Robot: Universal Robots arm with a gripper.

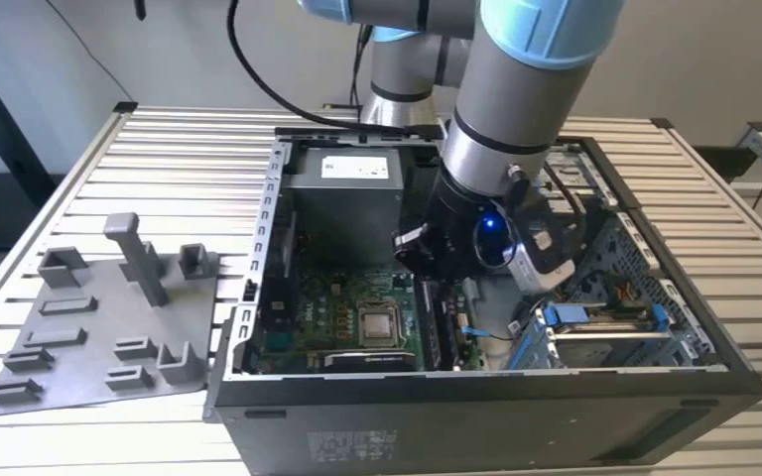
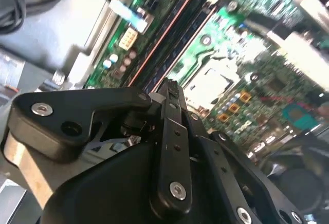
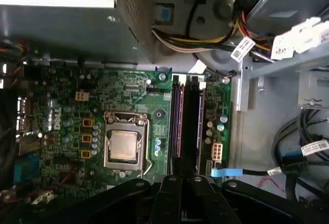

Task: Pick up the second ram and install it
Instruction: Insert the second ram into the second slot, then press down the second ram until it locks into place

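An open computer case [image 1: 487, 387] lies on a slatted metal worktop [image 1: 183, 159], with a gray plastic tray [image 1: 103, 327] of upright posts beside it at the exterior view's left. The robot arm [image 1: 514, 89] reaches steeply down from above into the case, its claw [image 1: 450, 270] low over the green motherboard [image 1: 341, 317], just above the memory slots [image 1: 437, 322] and close beside the processor socket [image 1: 378, 325].

In the first wrist view the claw [image 3: 182, 183] is lined up with the long memory slots [image 3: 187, 124], where dark strips lie beside the square processor socket [image 3: 123, 146]. In the second wrist view its black fingers [image 2: 172, 131] stand close together, edge on to the same slots [image 2: 169, 44]. The second ram is not pinched between them, but whether it is already seated cannot be told, so the ram's exact place is unclear. Judging by the pose, the work is at the insertion stage, over the slots rather than at the tray
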